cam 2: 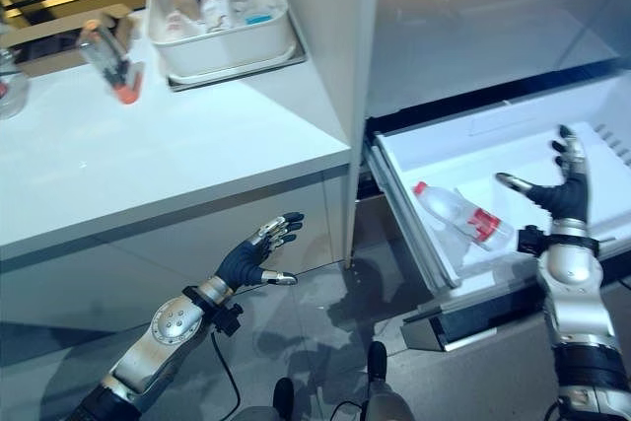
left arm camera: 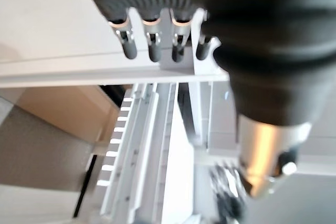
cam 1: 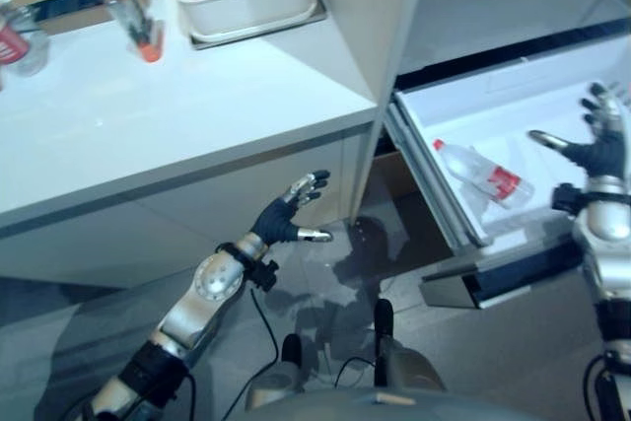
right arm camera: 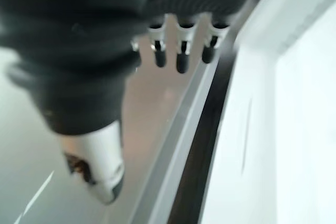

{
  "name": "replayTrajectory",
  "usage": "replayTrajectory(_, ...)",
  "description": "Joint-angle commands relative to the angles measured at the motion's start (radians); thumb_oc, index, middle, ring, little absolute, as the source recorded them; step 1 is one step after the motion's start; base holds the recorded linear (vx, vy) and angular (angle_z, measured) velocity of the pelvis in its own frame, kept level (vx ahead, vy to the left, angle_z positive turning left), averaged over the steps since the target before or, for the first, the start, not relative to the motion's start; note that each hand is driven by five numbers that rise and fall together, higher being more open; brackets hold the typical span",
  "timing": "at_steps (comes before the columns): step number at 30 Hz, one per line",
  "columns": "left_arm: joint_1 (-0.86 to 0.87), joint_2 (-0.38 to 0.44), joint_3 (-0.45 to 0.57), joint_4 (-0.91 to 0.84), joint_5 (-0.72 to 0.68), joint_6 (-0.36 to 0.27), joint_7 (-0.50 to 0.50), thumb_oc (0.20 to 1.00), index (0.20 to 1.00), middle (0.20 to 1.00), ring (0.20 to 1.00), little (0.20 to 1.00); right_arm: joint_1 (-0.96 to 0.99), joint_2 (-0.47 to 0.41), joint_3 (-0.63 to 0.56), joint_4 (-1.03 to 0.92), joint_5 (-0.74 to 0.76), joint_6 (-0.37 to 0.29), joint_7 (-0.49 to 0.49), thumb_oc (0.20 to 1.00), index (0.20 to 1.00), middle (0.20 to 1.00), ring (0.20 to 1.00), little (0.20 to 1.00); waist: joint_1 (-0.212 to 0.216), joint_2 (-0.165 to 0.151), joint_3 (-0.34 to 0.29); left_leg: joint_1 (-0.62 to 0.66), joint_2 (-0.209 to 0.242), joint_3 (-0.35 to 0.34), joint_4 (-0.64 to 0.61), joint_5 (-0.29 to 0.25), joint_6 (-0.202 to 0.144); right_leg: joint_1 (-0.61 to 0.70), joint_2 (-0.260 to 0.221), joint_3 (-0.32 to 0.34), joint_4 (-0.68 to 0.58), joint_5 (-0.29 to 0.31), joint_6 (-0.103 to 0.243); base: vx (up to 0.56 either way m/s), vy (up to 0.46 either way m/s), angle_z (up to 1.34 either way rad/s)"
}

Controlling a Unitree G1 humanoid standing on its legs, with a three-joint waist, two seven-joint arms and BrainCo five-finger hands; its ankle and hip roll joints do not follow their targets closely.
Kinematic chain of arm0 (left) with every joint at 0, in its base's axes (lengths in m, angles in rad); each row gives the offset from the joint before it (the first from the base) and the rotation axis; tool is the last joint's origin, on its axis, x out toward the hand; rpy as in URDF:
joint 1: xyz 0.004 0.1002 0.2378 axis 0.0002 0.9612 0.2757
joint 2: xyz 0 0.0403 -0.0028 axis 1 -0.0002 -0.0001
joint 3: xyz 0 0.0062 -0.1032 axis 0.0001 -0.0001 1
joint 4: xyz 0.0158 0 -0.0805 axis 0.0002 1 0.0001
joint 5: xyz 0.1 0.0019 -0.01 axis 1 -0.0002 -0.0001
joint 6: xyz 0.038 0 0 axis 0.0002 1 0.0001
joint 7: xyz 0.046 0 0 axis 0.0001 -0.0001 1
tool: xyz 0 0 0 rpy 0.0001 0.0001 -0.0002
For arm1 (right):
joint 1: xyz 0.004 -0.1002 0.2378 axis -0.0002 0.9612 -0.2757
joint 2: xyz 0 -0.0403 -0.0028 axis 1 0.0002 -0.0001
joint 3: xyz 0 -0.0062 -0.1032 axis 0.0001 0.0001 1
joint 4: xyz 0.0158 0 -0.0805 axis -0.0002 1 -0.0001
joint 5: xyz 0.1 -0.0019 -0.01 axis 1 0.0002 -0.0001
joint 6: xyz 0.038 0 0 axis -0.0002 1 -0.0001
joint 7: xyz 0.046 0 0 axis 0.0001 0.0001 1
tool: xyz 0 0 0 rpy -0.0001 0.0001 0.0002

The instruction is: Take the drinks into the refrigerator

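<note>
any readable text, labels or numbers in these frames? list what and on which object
None can be read.
Bottle in the refrigerator drawer: red-and-white label, print too blurred.
Bottle at the counter's far left edge: red label, print too blurred.
Items in the white tray: too small to tell.

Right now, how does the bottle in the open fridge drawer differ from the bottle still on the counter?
The drawer bottle lies on its side in the white pulled-out drawer, beside the open right hand; the counter bottle stands tilted on the white counter, far from the open left hand. The drawer bottle has a red cap and red label; the counter bottle shows orange-red at its lower end. Both look clear, and neither is held.
</note>
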Motion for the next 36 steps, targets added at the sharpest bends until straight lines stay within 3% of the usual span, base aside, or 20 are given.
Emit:
replayTrajectory(1,0.012,-0.004,0.04,-0.028,-0.004,-0.054,-0.016,1.0,1.0,1.0,1.0,1.0,0.02,-0.045,-0.072,0.084,0.1,-0.079,-0.059,1.0,1.0,1.0,1.0,1.0,-0.024,-0.041,-0.064,-0.05,-0.042,0.023,0.013,-0.008,0.075,0.031,-0.02,0.07,0.097,-0.131,0.067,0.02,-0.002,-0.24)
replayTrajectory(7,0.031,-0.032,0.072,-0.002,-0.013,-0.055,-0.018,1.0,1.0,1.0,1.0,1.0,0.076,-0.025,-0.182,0.225,0.226,-0.119,-0.066,1.0,1.0,1.0,1.0,1.0,-0.05,-0.042,-0.09,-0.037,-0.037,0.058,0.011,-0.012,0.073,0.027,-0.006,0.103,0.088,-0.124,0.068,0.03,-0.005,-0.27)
replayTrajectory(11,0.035,-0.028,0.074,0.005,-0.017,-0.052,-0.029,1.0,1.0,1.0,1.0,1.0,0.105,-0.032,-0.223,0.402,0.279,-0.115,-0.071,1.0,1.0,1.0,1.0,1.0,-0.064,-0.038,-0.108,-0.018,-0.033,0.075,0.008,-0.03,0.073,0.035,0.004,0.127,0.081,-0.132,0.071,0.04,0.004,-0.23)
replayTrajectory(14,0.014,-0.009,0.065,-0.009,0.0,-0.059,-0.041,1.0,1.0,1.0,1.0,1.0,0.13,-0.043,-0.219,0.519,0.242,-0.078,-0.071,1.0,1.0,1.0,1.0,1.0,-0.075,-0.034,-0.109,-0.015,-0.032,0.091,0.012,-0.025,0.072,0.031,0.008,0.139,0.088,-0.125,0.071,0.02,0.01,-0.12)
replayTrajectory(15,0.008,-0.006,0.062,-0.009,0.004,-0.06,-0.045,1.0,1.0,1.0,1.0,1.0,0.14,-0.05,-0.204,0.557,0.206,-0.057,-0.071,0.507,0.507,0.507,0.507,0.507,-0.074,-0.03,-0.111,-0.008,-0.031,0.09,0.009,-0.035,0.073,0.036,0.01,0.143,0.088,-0.134,0.072,-0.03,-0.012,-0.1)
replayTrajectory(16,0.0,-0.003,0.047,-0.009,0.009,-0.061,-0.05,1.0,1.0,1.0,1.0,1.0,0.145,-0.039,-0.188,0.625,0.204,-0.037,-0.068,0.507,0.507,0.507,0.507,0.507,-0.077,-0.03,-0.107,-0.011,-0.032,0.095,0.013,-0.026,0.072,0.032,0.01,0.143,0.092,-0.124,0.071,0.01,0.006,-0.1)
replayTrajectory(17,-0.006,0.0,0.039,-0.006,0.012,-0.063,-0.053,1.0,1.0,1.0,1.0,1.0,0.14,-0.041,-0.168,0.658,0.189,-0.02,-0.055,0.2,0.2,0.2,0.2,0.2,-0.077,-0.028,-0.106,-0.007,-0.032,0.096,0.013,-0.027,0.072,0.034,0.011,0.145,0.091,-0.125,0.07,0.0,0.011,-0.1)
replayTrajectory(21,-0.006,0.002,0.021,-0.003,0.009,-0.064,-0.063,1.0,1.0,1.0,1.0,1.0,0.151,0.007,-0.051,0.735,0.047,0.044,-0.04,0.2,0.2,0.2,0.2,0.2,-0.073,-0.015,-0.102,0.004,-0.033,0.093,0.01,-0.039,0.074,0.047,0.01,0.144,0.087,-0.134,0.071,0.02,0.015,-0.06)
replayTrajectory(22,0.008,0.002,0.017,0.006,-0.005,-0.064,-0.067,1.0,1.0,1.0,1.0,1.0,0.136,0.034,0.053,0.777,-0.062,0.078,-0.008,0.2,0.2,0.2,0.2,0.2,-0.06,-0.014,-0.098,0.005,-0.033,0.092,0.011,-0.037,0.074,0.052,0.008,0.14,0.084,-0.131,0.071,0.0,0.0,0.0)
replayTrajectory(26,0.037,0.008,0.02,0.003,-0.03,-0.06,-0.071,1.0,1.0,1.0,1.0,1.0,0.055,0.075,0.189,0.819,-0.132,0.101,0.009,0.2,0.2,0.2,0.2,0.2,-0.04,-0.016,-0.094,0.001,-0.034,0.085,0.011,-0.032,0.072,0.059,0.005,0.129,0.075,-0.127,0.07,0.0,0.0,0.0)
replayTrajectory(28,0.053,0.013,0.018,-0.003,-0.042,-0.055,-0.067,1.0,1.0,1.0,1.0,1.0,-0.026,0.112,0.329,0.812,-0.206,0.117,0.04,0.2,0.2,0.2,0.2,0.2,-0.013,-0.019,-0.09,-0.006,-0.036,0.072,0.011,-0.027,0.072,0.064,0.0,0.116,0.07,-0.124,0.07,-0.01,-0.011,0.04)
replayTrajectory(29,0.053,0.013,0.019,-0.004,-0.042,-0.054,-0.067,1.0,1.0,1.0,1.0,1.0,-0.027,0.112,0.33,0.813,-0.206,0.117,0.04,0.2,0.2,0.2,0.2,0.2,-0.015,-0.02,-0.09,-0.006,-0.036,0.072,0.011,-0.026,0.072,0.064,-0.001,0.116,0.07,-0.124,0.07,0.0,-0.017,0.09)
replayTrajectory(32,0.054,0.023,0.007,-0.024,-0.041,-0.053,-0.06,1.0,1.0,1.0,1.0,1.0,-0.157,0.128,0.504,0.804,-0.292,0.129,0.078,0.2,0.2,0.2,0.2,0.2,0.029,-0.029,-0.087,-0.02,-0.04,0.05,0.011,-0.019,0.072,0.07,-0.01,0.093,0.064,-0.119,0.069,0.0,-0.015,0.16)
replayTrajectory(35,0.051,0.019,0.007,-0.029,-0.035,-0.052,-0.046,1.0,1.0,1.0,1.0,1.0,-0.222,0.144,0.561,0.761,-0.318,0.135,0.069,0.2,0.2,0.2,0.2,0.2,0.045,-0.035,-0.084,-0.032,-0.043,0.036,0.011,-0.014,0.073,0.069,-0.015,0.079,0.063,-0.118,0.068,0.0,-0.008,0.3)
replayTrajectory(36,0.05,0.017,0.001,-0.037,-0.039,-0.05,-0.037,1.0,1.0,1.0,1.0,1.0,-0.304,0.153,0.618,0.748,-0.349,0.144,0.067,0.2,0.2,0.2,0.2,0.2,0.069,-0.039,-0.082,-0.044,-0.048,0.022,0.011,-0.009,0.075,0.067,-0.019,0.066,0.062,-0.115,0.069,0.0,-0.003,0.33)
